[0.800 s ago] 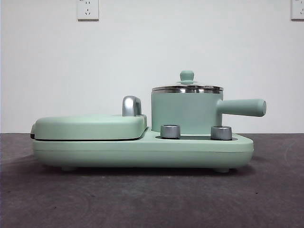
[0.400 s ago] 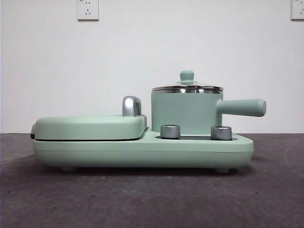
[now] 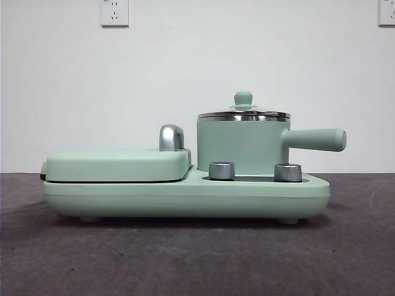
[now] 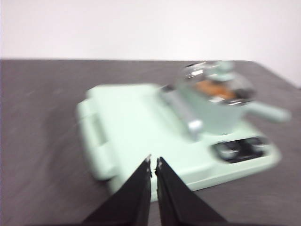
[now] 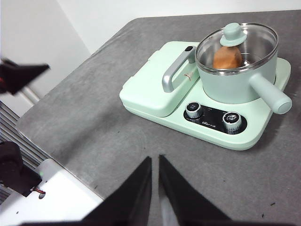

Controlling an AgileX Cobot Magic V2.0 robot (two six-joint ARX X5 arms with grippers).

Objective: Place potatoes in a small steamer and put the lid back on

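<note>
The small mint-green steamer [image 3: 242, 147] stands on the right of a mint-green cooker base [image 3: 185, 196], its stubby handle [image 3: 316, 139] pointing right. The lid [image 3: 243, 113] with its mint knob sits on the steamer. Through the glass lid [image 5: 237, 42] the right wrist view shows the orange-brown potato [image 5: 227, 57] inside the steamer [image 5: 235, 77]. The blurred left wrist view shows the steamer [image 4: 214, 101] too. My left gripper [image 4: 153, 162] is shut and empty, moving above the table in front of the cooker's griddle side. My right gripper [image 5: 155, 162] is shut and empty, high above the table in front of the cooker.
The flat griddle cover [image 3: 117, 164] with a chrome handle [image 3: 171, 137] fills the cooker's left half. Two steel dials [image 3: 222, 170] sit on the front right. The grey table [image 5: 94, 122] ends at an edge on the far side from the steamer, with white equipment [image 5: 56, 197] beyond it.
</note>
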